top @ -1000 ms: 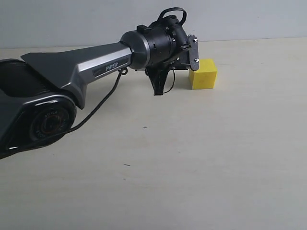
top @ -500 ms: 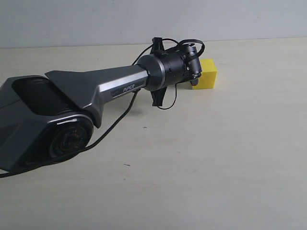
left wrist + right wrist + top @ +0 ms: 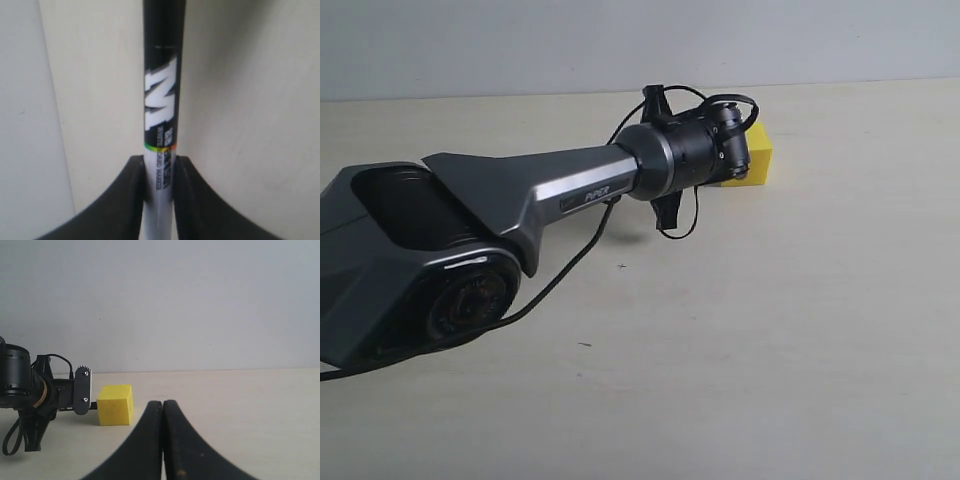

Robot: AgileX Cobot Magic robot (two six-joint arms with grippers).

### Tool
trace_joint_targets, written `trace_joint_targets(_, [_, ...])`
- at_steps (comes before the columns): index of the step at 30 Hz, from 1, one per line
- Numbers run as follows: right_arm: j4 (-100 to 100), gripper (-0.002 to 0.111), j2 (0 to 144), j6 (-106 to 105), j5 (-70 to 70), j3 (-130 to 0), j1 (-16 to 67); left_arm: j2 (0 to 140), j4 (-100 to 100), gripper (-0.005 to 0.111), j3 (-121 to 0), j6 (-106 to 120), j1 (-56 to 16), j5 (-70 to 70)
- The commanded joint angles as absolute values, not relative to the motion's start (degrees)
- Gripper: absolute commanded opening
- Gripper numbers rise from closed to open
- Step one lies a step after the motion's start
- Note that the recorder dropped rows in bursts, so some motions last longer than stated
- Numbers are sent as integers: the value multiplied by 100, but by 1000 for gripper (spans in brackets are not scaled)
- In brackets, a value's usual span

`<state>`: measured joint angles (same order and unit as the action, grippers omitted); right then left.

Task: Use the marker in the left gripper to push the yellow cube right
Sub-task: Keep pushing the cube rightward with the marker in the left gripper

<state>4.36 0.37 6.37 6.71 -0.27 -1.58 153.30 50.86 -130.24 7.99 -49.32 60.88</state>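
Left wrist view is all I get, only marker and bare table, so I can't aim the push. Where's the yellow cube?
Observer: Exterior view shows the yellow cube just right of the left gripper, partly hidden behind it.
Operator: Is the marker touching it?
Observer: Cannot tell; right wrist view shows the gripper close beside the cube, the marker tip hidden.
Operator: And the right gripper?
Observer: Shut and empty, facing the cube.

Yellow cube (image 3: 760, 158) left part hidden behind left pincer (image 3: 735, 156); marker (image 3: 161, 115) ends cut off by frame edges.
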Motion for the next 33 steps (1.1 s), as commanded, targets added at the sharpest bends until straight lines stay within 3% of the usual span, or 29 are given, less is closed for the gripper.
trace_joint_targets(1, [447, 0, 0, 632, 609, 0, -191, 15281, 5369, 0, -12901, 603, -5053, 5985])
trace_joint_targets(33, [447, 0, 0, 632, 609, 0, -191, 15281, 5870, 0, -12946, -188, -5270, 5535])
